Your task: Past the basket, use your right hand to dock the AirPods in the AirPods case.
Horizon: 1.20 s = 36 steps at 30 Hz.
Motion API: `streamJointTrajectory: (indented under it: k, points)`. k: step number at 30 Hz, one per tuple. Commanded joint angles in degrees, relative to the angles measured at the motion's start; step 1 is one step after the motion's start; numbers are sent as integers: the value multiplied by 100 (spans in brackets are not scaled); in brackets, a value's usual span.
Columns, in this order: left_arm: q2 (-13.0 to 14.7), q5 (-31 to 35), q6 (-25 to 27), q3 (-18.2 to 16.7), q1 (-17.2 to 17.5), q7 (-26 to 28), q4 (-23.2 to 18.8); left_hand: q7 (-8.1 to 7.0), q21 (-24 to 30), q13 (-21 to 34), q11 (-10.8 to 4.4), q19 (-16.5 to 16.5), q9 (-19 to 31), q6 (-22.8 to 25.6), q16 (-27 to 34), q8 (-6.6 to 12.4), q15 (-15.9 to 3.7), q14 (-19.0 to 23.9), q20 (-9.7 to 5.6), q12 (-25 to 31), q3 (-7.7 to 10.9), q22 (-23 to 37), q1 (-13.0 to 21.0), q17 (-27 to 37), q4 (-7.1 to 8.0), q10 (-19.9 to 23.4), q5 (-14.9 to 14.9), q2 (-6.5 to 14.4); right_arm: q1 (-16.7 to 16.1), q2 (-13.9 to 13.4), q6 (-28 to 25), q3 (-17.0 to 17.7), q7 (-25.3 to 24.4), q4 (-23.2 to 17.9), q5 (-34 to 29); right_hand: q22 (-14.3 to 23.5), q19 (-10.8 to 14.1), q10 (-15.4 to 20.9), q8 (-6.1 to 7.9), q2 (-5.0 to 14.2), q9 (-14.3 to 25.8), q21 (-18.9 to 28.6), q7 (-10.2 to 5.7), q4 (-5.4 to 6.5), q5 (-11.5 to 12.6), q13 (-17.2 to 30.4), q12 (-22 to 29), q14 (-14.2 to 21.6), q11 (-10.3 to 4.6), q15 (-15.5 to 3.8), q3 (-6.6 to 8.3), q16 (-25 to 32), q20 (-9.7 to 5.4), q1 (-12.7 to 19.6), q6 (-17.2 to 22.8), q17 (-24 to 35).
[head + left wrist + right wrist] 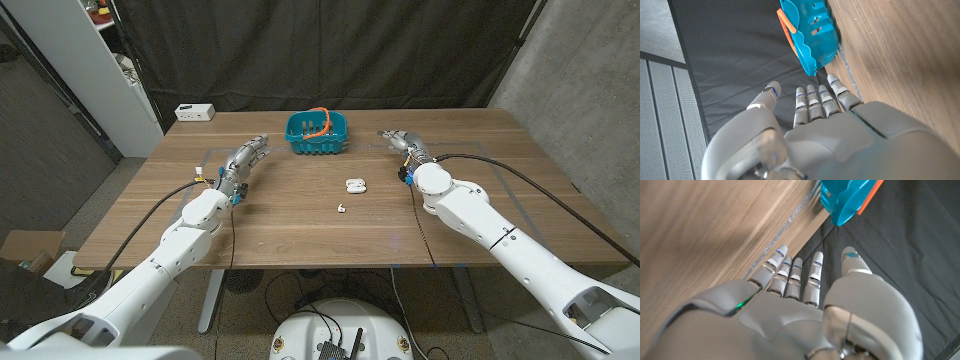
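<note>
My right hand (400, 141), fingers together and holding nothing, is moving at two o'clock of the case (354, 185); the tiny AirPod (341, 208) could skid when pinched.

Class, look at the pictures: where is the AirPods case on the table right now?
In the head view, the AirPods case sits mid-table, nearer than the basket, with a loose AirPod just in front of it.

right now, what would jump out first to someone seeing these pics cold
The bright teal basket with its orange handle stands out at the far middle of the wooden table, flanked by the left hand and the right hand, both holding nothing. Nearer the robot, the small white AirPods case sits at the table's middle, with a tiny white AirPod lying just in front of it, apart.
</note>
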Motion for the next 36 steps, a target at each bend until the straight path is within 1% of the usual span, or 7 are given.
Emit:
streamJointTrajectory:
  k: [1, 7, 17, 28, 31, 35, 36]
  points:
    - [37, 68, -45, 47, -91, -126, 169, -18, -51, 20, -9, -37, 35, 59, 3, 63, -6, -62, -17, 24, 11, 20, 72, 11, -56, -11, 25, -21, -159, -215, -1791, -522, -608, -1150, -855, 9, -72, -78, -28, -155, 25, -14, -26, -27, -48, 20, -5, -145, -52, -5, -51, -26, 138, 34, -59, 19]
    - [31, 81, -34, 100, -201, -251, 294, -32, -78, 29, -14, -64, 41, 74, 4, 64, -9, -103, -11, 26, -9, 19, 88, 9, -80, -40, 28, -20, -259, -162, -2291, -725, -670, -1453, -1094, 11, -314, -351, -24, -259, 70, -11, -73, -92, -98, 37, -33, -504, -174, -141, 1, -44, 235, 268, -91, 22]
    - [93, 99, 35, 145, -302, -388, 339, -50, -111, 42, -24, -96, 49, 96, 7, 66, 10, -145, -4, 36, -30, 19, 113, 6, -110, -61, 33, -17, -369, -132, -2840, -1062, -634, -1763, -1387, 6, -700, -663, -9, -398, 123, -44, -156, -130, -119, 52, -36, -931, -154, -261, 101, -56, 221, 644, -107, 18]
    - [-4, 204, -5, 256, -530, -472, 504, -55, -141, 55, -28, -116, 56, 107, 13, 64, 9, -177, 1, 53, -54, 19, 134, 4, -135, -64, 37, -14, -608, -333, -3073, -1235, -545, -2163, -1631, -4, -909, -829, -11, -515, 159, -33, -233, -157, -79, 56, -14, -1078, -300, -379, 208, -21, 53, 1016, -169, 15]
    - [-26, 250, -4, 302, -610, -511, 563, -61, -147, 60, -28, -116, 58, 115, 17, 65, 8, -179, 0, 56, -63, 19, 139, 4, -142, -69, 38, -16, -692, -389, -3028, -1260, -548, -2209, -1701, -10, -958, -840, 61, -600, 183, -19, -206, -171, -51, 57, 8, -1089, -319, -412, 258, 2, -75, 1226, -39, 13]
    - [-46, 263, 17, 343, -697, -581, 649, -47, -158, 66, -34, -118, 61, 128, 20, 68, 7, -187, 9, 65, -74, 19, 148, 3, -153, -65, 39, -16, -775, -396, -2946, -1300, -550, -2184, -1781, -12, -968, -837, 100, -677, 208, -7, -242, -167, -33, 58, 23, -1080, -373, -478, 280, 17, -149, 1355, 12, 11]
    - [-48, 277, 23, 358, -721, -597, 671, -48, -158, 67, -38, -115, 62, 130, 19, 68, 5, -191, 8, 65, -75, 19, 150, 3, -154, -69, 40, -15, -794, -399, -2911, -1299, -538, -2173, -1787, -16, -962, -796, 137, -738, 232, 4, -255, -149, -18, 59, 45, -1057, -424, -522, 287, 30, -307, 1437, 63, 5]
